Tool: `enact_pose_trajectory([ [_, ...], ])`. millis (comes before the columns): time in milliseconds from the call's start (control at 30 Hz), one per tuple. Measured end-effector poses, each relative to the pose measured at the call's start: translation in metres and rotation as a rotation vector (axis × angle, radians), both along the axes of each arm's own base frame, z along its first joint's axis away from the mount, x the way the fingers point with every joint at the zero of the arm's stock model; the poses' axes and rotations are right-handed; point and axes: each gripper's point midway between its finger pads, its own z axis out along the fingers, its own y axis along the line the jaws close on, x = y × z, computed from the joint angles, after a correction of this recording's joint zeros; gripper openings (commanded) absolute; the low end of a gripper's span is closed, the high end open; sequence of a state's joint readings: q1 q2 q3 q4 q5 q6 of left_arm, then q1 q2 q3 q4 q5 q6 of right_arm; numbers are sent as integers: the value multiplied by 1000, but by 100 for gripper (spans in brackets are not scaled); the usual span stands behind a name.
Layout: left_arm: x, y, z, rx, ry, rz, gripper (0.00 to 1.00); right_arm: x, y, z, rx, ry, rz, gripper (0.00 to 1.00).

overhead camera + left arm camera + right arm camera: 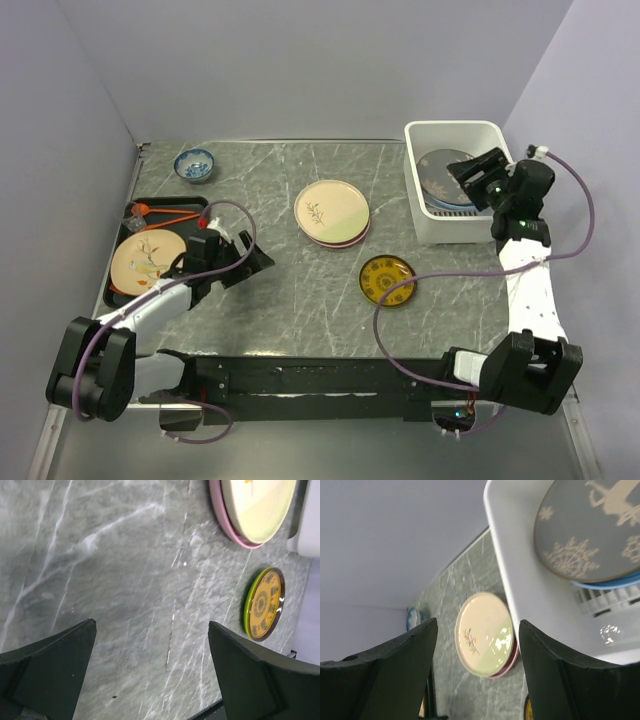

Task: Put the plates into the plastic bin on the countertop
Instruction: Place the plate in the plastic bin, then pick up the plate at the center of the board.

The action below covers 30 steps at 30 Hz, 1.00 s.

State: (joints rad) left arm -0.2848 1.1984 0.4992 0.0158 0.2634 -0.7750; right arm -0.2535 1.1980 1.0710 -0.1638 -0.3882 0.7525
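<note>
While both arms are moving, two of the plates already lie in the plastic bin at the far right corner: a grey plate with pale snowflake shapes rests on top of a blue plate, of which only the edge shows beneath it. The right gripper moves over the near right part of the bin, its pincer spread and nothing between the fingers; its wrist camera looks past them to the bin wall and the countertop beyond.

Near the middle of the countertop, well apart from the bin, a cream plate with a leaf sprig sits stacked on a pink plate. A small yellow-patterned plate with a green edge lies alone, nearer the arms and between the stack and the bin.

At the left, the left gripper moves just beside the right edge of a flat black tray, its pincer spread wide and holding nothing, with bare marble-look surface under it in the wrist view. On the tray lies another cream sprig plate, with an orange rim showing under its near edge. A small blue-and-white bowl stands on the countertop beyond the tray, near the far left corner.
</note>
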Motion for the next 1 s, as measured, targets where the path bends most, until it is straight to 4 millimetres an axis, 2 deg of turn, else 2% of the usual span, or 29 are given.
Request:
enact_pose_trajectory([
  [133, 7, -2, 5, -5, -16, 0, 99, -9, 29, -18, -3, 28, 91, 73],
  [267, 17, -5, 5, -5, -12, -1, 99, -24, 51, -54, 13, 95, 161, 73],
  [333, 24, -7, 6, -4, -11, -1, 97, -33, 60, -66, 21, 114, 189, 73],
  [433, 36, -11, 8, -9, -20, 0, 92, -44, 71, -70, 16, 109, 226, 73],
  [600, 60, -24, 11, -37, -34, -20, 82, -61, 101, -53, -9, 33, 323, 73],
  [667, 70, -30, 10, -55, -38, -29, 81, -67, 110, -52, -12, 18, 355, 73],
  [1000, 98, -55, -1, -111, -41, -66, 71, -88, 139, -97, 5, 111, 453, 72],
])
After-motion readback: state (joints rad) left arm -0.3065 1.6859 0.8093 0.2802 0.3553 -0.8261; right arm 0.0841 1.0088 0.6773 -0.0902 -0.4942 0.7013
